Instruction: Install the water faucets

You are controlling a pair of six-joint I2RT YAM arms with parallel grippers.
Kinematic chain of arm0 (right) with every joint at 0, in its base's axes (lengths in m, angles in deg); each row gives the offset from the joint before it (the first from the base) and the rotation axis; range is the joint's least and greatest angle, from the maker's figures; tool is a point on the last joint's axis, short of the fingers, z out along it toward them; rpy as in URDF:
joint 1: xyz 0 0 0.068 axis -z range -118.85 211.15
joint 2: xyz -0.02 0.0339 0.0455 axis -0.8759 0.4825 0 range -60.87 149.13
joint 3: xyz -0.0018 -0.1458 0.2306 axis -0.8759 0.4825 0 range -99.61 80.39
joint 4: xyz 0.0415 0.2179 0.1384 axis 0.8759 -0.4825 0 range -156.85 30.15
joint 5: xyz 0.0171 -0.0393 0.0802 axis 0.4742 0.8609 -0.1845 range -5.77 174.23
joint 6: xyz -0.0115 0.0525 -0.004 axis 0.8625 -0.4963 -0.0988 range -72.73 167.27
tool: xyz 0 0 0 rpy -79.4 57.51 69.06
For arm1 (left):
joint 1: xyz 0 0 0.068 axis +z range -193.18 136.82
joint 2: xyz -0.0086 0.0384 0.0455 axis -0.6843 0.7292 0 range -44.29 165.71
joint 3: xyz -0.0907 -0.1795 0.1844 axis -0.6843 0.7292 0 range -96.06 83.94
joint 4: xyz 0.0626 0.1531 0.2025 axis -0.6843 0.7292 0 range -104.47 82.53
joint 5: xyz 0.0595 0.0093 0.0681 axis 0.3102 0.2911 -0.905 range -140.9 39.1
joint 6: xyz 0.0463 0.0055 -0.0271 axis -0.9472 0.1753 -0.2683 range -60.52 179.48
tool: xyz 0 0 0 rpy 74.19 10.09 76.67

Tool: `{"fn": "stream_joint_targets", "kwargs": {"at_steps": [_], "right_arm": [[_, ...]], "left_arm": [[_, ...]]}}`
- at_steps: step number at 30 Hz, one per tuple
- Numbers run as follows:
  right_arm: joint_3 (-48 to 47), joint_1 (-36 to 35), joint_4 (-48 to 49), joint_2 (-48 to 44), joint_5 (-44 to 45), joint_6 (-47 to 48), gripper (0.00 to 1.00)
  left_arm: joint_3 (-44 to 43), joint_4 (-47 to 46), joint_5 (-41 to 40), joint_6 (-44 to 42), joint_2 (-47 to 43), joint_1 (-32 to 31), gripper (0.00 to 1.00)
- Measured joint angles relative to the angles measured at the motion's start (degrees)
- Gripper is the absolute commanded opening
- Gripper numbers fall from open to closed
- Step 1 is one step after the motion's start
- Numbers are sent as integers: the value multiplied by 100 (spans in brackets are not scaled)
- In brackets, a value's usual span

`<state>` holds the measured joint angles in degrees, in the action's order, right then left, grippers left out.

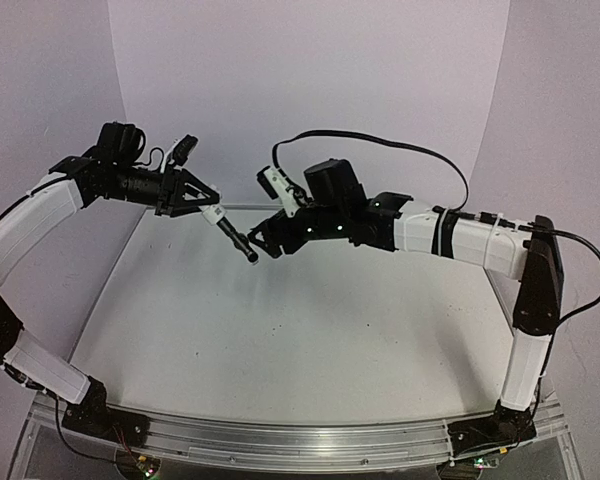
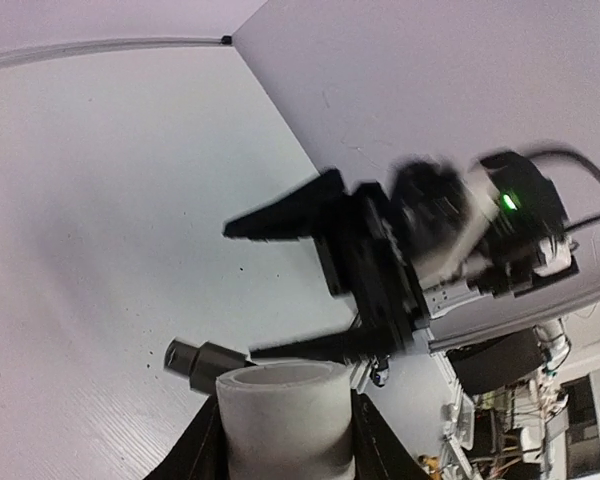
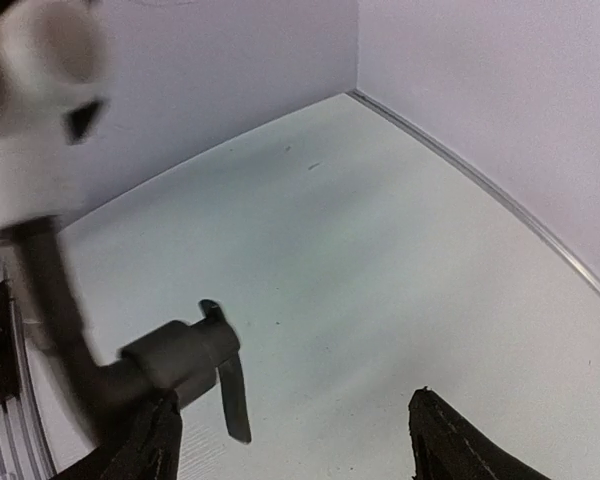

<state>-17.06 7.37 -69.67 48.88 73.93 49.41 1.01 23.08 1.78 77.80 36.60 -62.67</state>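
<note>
The water faucet is one joined piece held in the air over the table's far middle. Its white plastic cylinder [image 1: 216, 213] [image 2: 284, 415] sits between the jaws of my left gripper [image 1: 206, 203] [image 2: 285, 435], which is shut on it. The thin black piece [image 1: 240, 244] [image 2: 194, 362] sticks out past the cylinder toward my right gripper [image 1: 264, 240] [image 3: 300, 445]. That gripper is open. In the right wrist view the black piece [image 3: 178, 357], with a small lever, lies close beside the left finger [image 3: 152, 445], and the other finger [image 3: 460, 445] stands well apart.
A white table [image 1: 300, 330] with a pale wall [image 1: 310, 80] behind it. A seam [image 3: 480, 180] marks where table and wall meet. An aluminium rail [image 1: 280, 440] carries both arm bases at the near edge. A black cable [image 1: 400, 148] loops over the right arm.
</note>
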Motion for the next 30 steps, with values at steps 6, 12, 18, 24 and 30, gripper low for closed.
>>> {"fn": "stream_joint_targets", "kwargs": {"at_steps": [6,12,18,24,30], "right_arm": [[0,-490,336,-59,759,505,73],[-4,-590,430,-58,1236,633,72],[-37,-823,468,0,1330,578,65],[-86,-959,511,144,1306,555,60],[-319,-947,638,405,1516,578,54]], "left_arm": [[-41,231,-252,298,90,31,0],[-137,161,-420,480,99,31,0],[-150,142,-557,651,100,31,0],[-344,126,-586,729,169,31,0],[-363,100,-425,718,169,31,0]]}}
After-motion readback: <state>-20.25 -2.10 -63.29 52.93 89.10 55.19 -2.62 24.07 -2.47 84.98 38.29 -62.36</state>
